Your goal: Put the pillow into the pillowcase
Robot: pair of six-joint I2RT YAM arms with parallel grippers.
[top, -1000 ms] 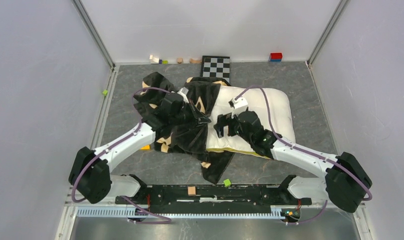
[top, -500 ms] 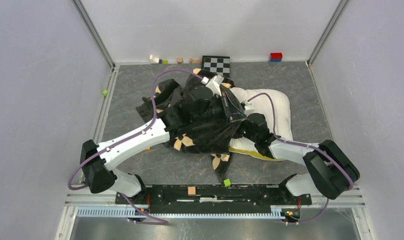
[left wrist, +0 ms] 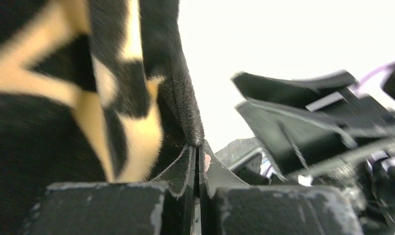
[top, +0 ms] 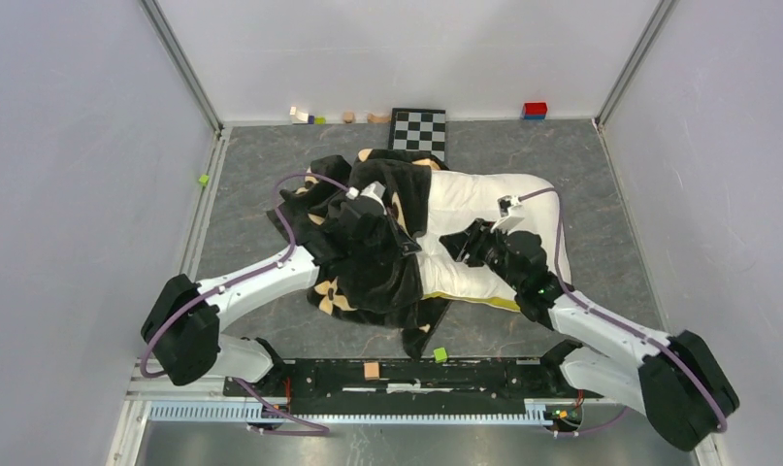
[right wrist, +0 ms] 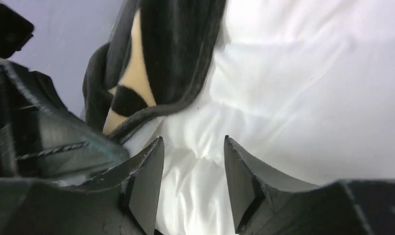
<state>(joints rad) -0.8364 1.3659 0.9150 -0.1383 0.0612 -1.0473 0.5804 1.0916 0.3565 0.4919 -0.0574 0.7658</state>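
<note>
- I am seeing the pillow [top: 484, 199] lying flat on the worktop [top: 601, 175], its long axis running left to right across my top view. The right end is tipped a little toward the arms.
- Its yellow band [top: 499, 303] is showing along the near edge.
- The pillowcase [top: 368, 272] is sitting bunched over the pillow's left end, with loose folds spilling onto the worktop to the left and toward the near side. The right-hand part of the pillow is lying bare.
- The left pincer [left wrist: 197, 154] is pressing its fingers together on the hem of the pillowcase, and the plush edge is running right down into the tips.
- The right pincer [right wrist: 193, 147] is hovering over the bare white pillow just beside the hem. Its jaws are standing partly apart and gripping nothing.
- Compared with half a second ago, the left arm is reaching less far across. The pillowcase is lying back toward the left, so more of the pillow is showing.
- In that earlier view the right pincer was buried under the black fabric; now it is out in the open on top of the pillow.
- The checkered board [top: 418, 128] is resting at the far edge of the worktop, just behind the pillowcase.
- A green cube [top: 440, 354] is lying near the arm bases.
</note>
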